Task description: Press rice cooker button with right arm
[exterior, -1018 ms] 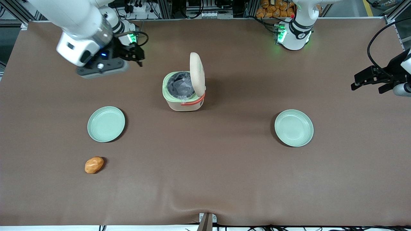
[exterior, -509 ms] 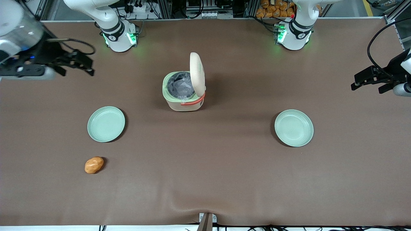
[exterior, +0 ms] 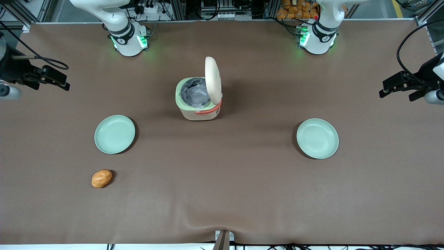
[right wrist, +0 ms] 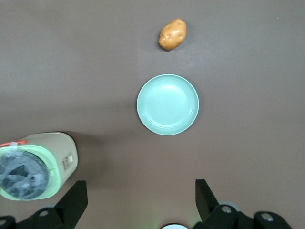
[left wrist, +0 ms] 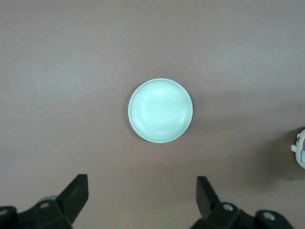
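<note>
The rice cooker [exterior: 198,104] stands mid-table with its cream lid [exterior: 212,80] raised upright, the grey inner pot open and the coral handle on the side nearer the front camera. It also shows in the right wrist view [right wrist: 35,164], with a small pale patch [right wrist: 68,161] on its wall; I cannot tell if that is the button. My right gripper [exterior: 57,81] hangs high at the working arm's end of the table, far from the cooker. In the right wrist view the gripper [right wrist: 139,191] is open and empty.
A pale-green plate [exterior: 114,134] lies between the gripper and the cooker, nearer the front camera; it also shows in the right wrist view [right wrist: 167,104]. A potato [exterior: 101,178] lies nearer still. A second green plate [exterior: 317,138] lies toward the parked arm's end.
My right arm has swung away from the cooker toward the working arm's end of the table. The cooker, plates and potato have not moved.
</note>
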`<act>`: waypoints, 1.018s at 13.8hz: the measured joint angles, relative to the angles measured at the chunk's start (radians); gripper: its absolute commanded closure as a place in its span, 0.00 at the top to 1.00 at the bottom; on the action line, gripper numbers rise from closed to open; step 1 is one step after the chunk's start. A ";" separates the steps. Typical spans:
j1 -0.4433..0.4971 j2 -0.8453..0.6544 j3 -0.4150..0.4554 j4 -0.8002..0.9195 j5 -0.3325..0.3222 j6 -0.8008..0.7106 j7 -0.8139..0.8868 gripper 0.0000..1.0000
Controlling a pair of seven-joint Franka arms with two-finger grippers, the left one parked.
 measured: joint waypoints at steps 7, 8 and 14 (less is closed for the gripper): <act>-0.001 0.000 -0.079 -0.077 -0.002 0.061 -0.082 1.00; -0.001 0.000 -0.079 -0.077 -0.002 0.063 -0.082 1.00; 0.005 -0.007 -0.076 -0.075 -0.001 0.054 -0.082 1.00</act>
